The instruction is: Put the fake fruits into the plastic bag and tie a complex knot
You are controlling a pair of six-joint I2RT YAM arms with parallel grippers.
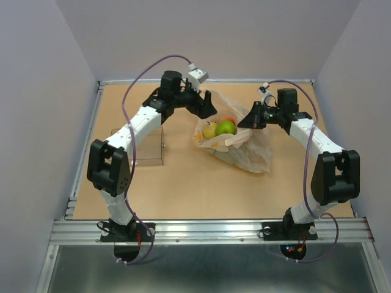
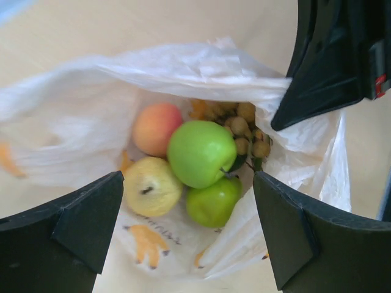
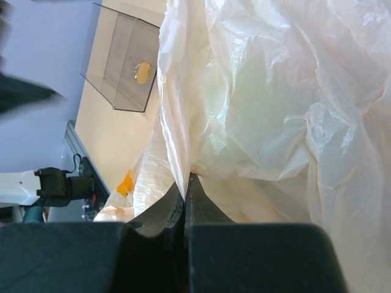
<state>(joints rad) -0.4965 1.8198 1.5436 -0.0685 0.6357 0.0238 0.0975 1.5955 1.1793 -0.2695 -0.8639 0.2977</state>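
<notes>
1. The bag (image 1: 247, 155) lies on the table (image 1: 183, 189), right of a clear tray (image 1: 148, 146).
2. The fruits (image 1: 220, 128) sit inside its open mouth.
3. The right gripper (image 3: 186, 183) is clenched on the bag's rim.
4. The left gripper (image 2: 186, 183) hangs released, jaws wide, above the fruits.

Tan tabletop (image 1: 201, 189), pale lilac walls (image 1: 244, 36)

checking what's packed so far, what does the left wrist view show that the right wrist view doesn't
Only left wrist: inside the thin crinkly whitish plastic bag, two green apples, a yellow apple, a peach-coloured round fruit and small tan-brown pieces, framed by the open left gripper. Only right wrist: a clear rigid tray with a small yellow thing showing through it. Both: the bag, the right gripper shut on its edge.
</notes>
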